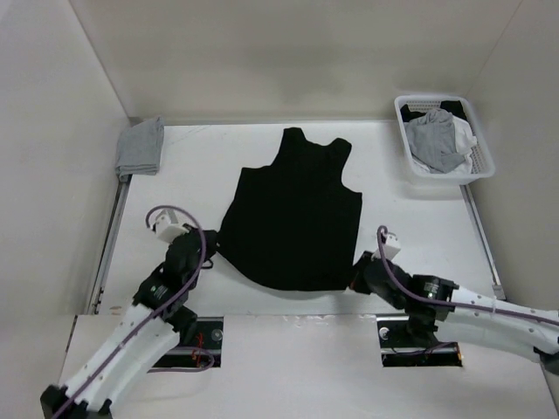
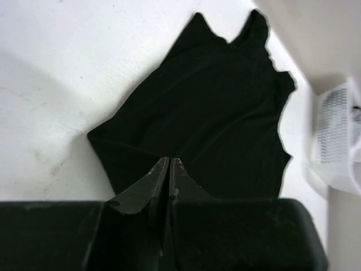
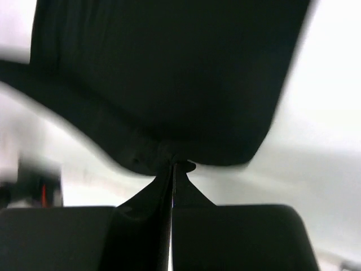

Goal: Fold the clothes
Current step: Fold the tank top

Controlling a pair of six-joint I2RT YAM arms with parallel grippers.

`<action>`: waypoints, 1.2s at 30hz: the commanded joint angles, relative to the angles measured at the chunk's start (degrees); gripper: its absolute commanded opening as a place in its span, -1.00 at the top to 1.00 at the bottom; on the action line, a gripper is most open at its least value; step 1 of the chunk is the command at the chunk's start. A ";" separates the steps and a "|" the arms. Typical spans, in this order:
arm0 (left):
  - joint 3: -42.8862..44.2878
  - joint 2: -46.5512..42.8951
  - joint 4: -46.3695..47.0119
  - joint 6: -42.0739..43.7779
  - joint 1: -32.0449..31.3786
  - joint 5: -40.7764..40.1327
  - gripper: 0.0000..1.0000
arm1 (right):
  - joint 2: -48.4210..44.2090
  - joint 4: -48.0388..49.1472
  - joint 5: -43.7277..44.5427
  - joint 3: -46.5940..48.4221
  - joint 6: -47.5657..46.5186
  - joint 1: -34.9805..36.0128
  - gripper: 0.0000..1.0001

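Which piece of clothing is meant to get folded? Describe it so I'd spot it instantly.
Start at the white table. Spread across its middle lies the black shirt. It is large, dark and laid open, unlike the small folded grey cloth at the far left corner or the basket of pale laundry far right.

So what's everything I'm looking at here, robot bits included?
black T-shirt: one, black, spread open mid-table, near edge held up
folded cloth: one, grey, far left corner
basket: one, white, far right corner
laundry: a heap, grey and white, inside the basket
table: one, white, under everything
left gripper: one, black, shut on the T-shirt's near left corner
right gripper: one, black, shut on its near right corner
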 commanded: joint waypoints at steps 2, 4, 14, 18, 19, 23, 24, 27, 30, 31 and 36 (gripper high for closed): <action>5.75 21.82 29.59 5.36 3.84 0.47 0.96 | 5.05 16.24 -4.98 5.37 -15.26 -20.30 1.00; 12.59 34.38 37.25 6.60 7.09 2.75 0.96 | 9.52 22.21 -12.08 8.78 -19.85 -32.59 1.00; 66.88 88.19 38.45 9.94 13.17 8.74 0.94 | 51.26 37.46 -26.97 38.91 -23.21 -61.40 1.00; 82.30 101.05 31.76 10.38 14.22 11.54 0.60 | 67.26 34.05 -28.46 54.56 -23.12 -64.40 0.67; 82.49 101.77 31.49 10.04 14.57 12.42 0.48 | 69.73 31.42 -28.56 57.73 -23.12 -64.49 0.51; 69.71 95.12 36.03 9.07 16.15 11.73 0.36 | 71.08 29.45 -27.68 58.74 -24.79 -64.05 0.15; 63.75 91.87 38.40 8.46 16.51 11.55 0.37 | 69.95 29.98 -27.33 56.90 -25.05 -63.44 0.14; 44.77 81.85 45.79 5.91 16.60 10.85 0.39 | 63.81 32.96 -25.23 47.87 -25.76 -60.19 0.22; 29.02 75.42 51.24 3.97 16.68 11.37 0.39 | 55.55 38.14 -23.29 35.92 -25.85 -55.98 0.68; 25.32 74.27 52.56 3.45 16.86 11.99 0.38 | 52.82 39.99 -22.94 31.96 -25.67 -54.40 0.87; 16.68 73.82 59.59 -1.82 18.79 22.08 0.23 | 43.06 44.13 -22.32 18.93 -24.36 -49.38 0.96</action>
